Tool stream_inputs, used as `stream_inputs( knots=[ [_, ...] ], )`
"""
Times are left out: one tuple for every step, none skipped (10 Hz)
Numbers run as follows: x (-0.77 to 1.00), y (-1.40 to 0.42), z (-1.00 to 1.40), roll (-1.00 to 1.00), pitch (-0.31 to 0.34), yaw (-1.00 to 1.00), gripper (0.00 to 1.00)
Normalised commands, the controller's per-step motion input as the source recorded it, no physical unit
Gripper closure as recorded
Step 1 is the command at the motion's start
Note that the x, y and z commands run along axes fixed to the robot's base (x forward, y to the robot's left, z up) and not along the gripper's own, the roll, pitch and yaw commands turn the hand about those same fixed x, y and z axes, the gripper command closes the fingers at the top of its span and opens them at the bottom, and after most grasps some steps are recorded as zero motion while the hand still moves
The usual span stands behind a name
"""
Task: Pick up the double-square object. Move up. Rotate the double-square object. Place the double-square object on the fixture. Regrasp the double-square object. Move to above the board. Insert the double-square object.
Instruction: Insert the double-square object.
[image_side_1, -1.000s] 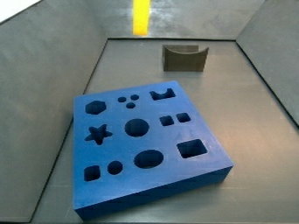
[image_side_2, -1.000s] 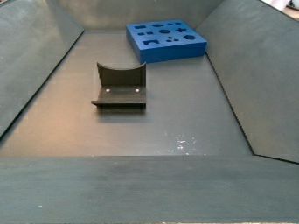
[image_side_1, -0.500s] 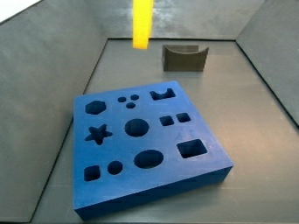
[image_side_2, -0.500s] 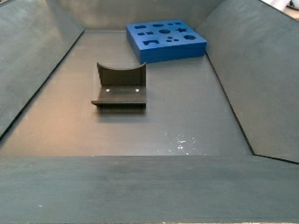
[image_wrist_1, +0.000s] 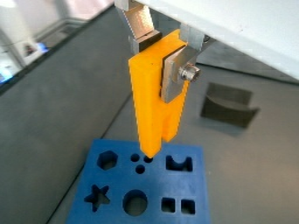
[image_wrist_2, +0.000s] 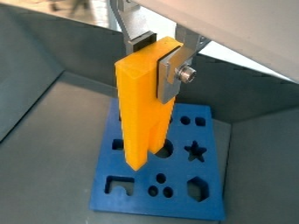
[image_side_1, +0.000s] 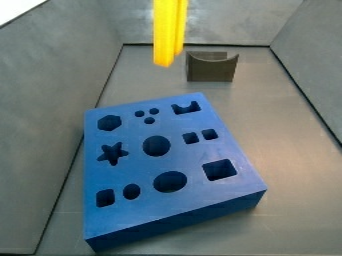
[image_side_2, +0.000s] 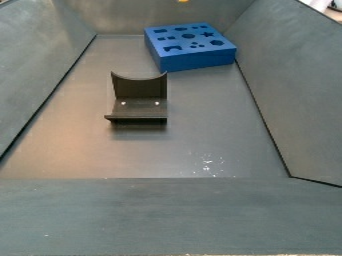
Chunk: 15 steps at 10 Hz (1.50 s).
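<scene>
The double-square object (image_wrist_1: 152, 105) is a long yellow-orange bar hanging upright, also seen in the other wrist view (image_wrist_2: 146, 105). My gripper (image_wrist_1: 158, 52) is shut on its upper end, silver fingers (image_wrist_2: 173, 74) pressed on two opposite faces. Below its lower end lies the blue board (image_wrist_1: 193, 184) with its shaped holes, shown too in the other wrist view (image_wrist_2: 201, 122). In a side view the bar (image_side_1: 168, 30) hangs from the picture's upper edge, well above the board (image_side_1: 174, 220) and beside the fixture (image_side_1: 210, 65); the gripper itself is out of that view.
The dark fixture (image_side_2: 136, 98) stands alone on the grey floor, apart from the board (image_side_2: 201, 60). Sloping grey walls (image_side_2: 40, 90) enclose the floor on all sides. A sliver of the yellow bar (image_side_2: 183, 2) shows above the board.
In the side view the yellow bar has come lower and slightly to the right over the last second. Board and fixture have not moved.
</scene>
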Motion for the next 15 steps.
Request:
stream_inputs(
  knots=[
    [0.19,-0.15,-0.35,0.02,-0.006,-0.8,1.0],
    [0.17,-0.15,-0.28,0.0,0.0,-0.81,1.0],
    [0.1,-0.14,-0.15,0.0,0.0,-0.88,1.0],
    [0.0,-0.09,-0.05,-0.03,0.0,-0.98,1.0],
    [0.0,-0.07,-0.04,-0.03,0.0,-1.0,1.0],
    [0.0,-0.06,-0.06,-0.03,0.0,-1.0,1.0],
    [0.0,-0.07,-0.07,-0.02,0.0,-1.0,1.0],
    [0.0,-0.06,-0.08,-0.02,-0.01,-0.99,1.0],
    [0.13,-0.06,-0.07,-0.04,-0.059,-0.87,1.0],
    [0.27,-0.08,-0.1,-0.03,-0.07,-0.75,1.0],
    [0.33,-0.07,-0.11,-0.03,-0.067,-0.7,1.0],
    [0.44,-0.06,-0.2,0.0,-0.039,-0.61,1.0],
    [0.47,-0.09,-0.23,0.0,0.0,-0.43,1.0],
    [0.25,-0.13,-0.33,0.04,0.016,-0.17,1.0],
    [0.13,-0.14,-0.39,0.06,0.027,-0.07,1.0]
  ],
)
